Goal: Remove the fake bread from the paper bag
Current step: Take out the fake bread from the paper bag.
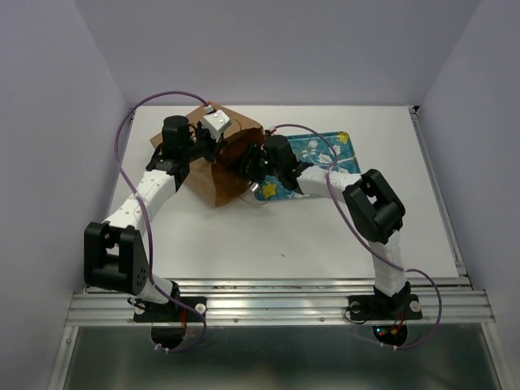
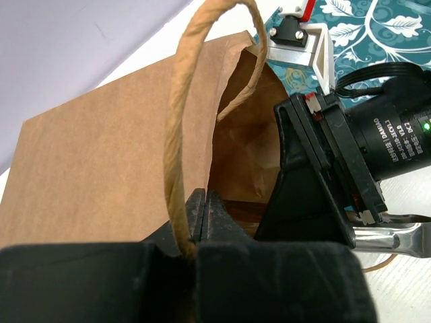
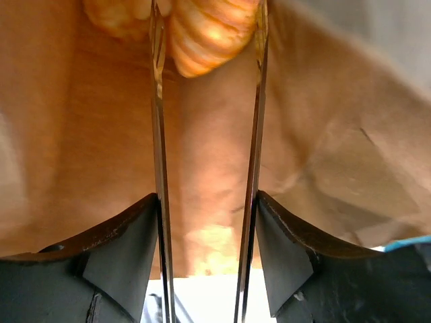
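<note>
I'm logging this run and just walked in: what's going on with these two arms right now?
The left gripper pinches the mouth of the brown kraft paper bag lying on the white table. The right gripper is inside it, fingers either side of a glossy golden-orange toy pastry; whether it is clamped is unclear. A second pastry lies beside it.
</note>
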`<state>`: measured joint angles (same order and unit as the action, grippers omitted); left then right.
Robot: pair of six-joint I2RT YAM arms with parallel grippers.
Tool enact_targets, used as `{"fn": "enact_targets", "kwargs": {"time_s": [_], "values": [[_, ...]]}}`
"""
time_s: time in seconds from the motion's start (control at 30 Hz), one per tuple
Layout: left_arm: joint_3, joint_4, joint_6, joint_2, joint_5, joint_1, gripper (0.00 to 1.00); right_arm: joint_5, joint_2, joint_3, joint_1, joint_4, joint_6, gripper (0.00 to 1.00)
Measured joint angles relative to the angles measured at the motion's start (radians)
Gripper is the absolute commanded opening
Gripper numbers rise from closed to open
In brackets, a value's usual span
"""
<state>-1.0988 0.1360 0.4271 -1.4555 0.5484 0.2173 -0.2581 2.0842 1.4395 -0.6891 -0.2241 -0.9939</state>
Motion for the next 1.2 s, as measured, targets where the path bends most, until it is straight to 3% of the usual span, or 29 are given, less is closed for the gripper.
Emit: {"fn": "enact_targets", "kwargs": {"time_s": [0.37,0.97,1.2], "values": [[0.033,0.01,-0.003,0.024,0.016,0.003,0.0,-0.031,0.031,0.006,-0.001,-0.041,-0.122,0.64],[0.04,0.017,-0.003,0.039,0.043,0.004,0.0,-0.028,0.052,0.053,-0.036,0.033,-0.143,0.64],[0.045,0.017,-0.003,0.039,0.045,0.004,0.0,-0.005,0.105,0.11,-0.038,0.037,-0.174,0.54]]}}
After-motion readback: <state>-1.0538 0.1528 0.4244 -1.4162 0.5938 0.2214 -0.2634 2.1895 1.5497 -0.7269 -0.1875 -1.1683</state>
